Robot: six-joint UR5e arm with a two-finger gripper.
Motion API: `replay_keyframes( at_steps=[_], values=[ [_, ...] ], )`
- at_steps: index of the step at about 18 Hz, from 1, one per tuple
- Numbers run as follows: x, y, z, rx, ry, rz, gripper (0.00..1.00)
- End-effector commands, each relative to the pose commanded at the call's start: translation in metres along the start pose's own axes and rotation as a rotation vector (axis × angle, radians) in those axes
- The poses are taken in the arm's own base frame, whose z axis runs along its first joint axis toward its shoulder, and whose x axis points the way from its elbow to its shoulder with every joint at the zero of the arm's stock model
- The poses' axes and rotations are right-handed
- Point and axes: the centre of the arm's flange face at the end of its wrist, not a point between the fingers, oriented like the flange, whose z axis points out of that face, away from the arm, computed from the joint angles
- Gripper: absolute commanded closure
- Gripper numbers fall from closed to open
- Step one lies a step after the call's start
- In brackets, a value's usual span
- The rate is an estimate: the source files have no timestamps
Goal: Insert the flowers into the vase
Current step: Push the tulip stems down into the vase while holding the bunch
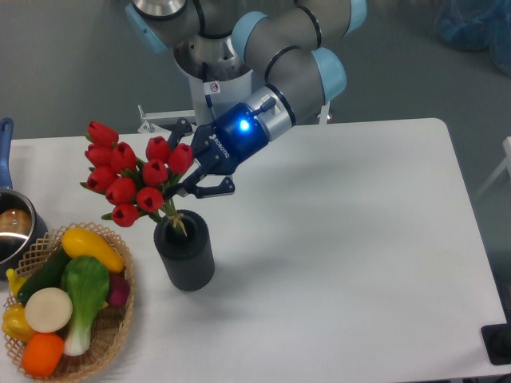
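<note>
The flowers [132, 173], a bunch of red tulip buds on green stems, lean up and to the left with their stem ends inside the mouth of the vase [185, 252]. The vase is a dark grey ribbed cylinder standing upright on the white table. My gripper [188, 180] comes in from the upper right and is shut on the flowers' stems just below the buds, above the vase mouth. The lower stems are hidden inside the vase.
A wicker basket [108, 335] of toy vegetables and fruit sits at the front left, close to the vase. A steel pot [14, 227] with a blue handle is at the left edge. The table's right half holds nothing.
</note>
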Motion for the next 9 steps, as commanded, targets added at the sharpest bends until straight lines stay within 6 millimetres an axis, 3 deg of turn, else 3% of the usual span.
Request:
replay_keyframes(
  at_steps=[9],
  values=[
    [0.005,0.026,0.004,-0.007,0.007,0.038,0.7]
  ],
)
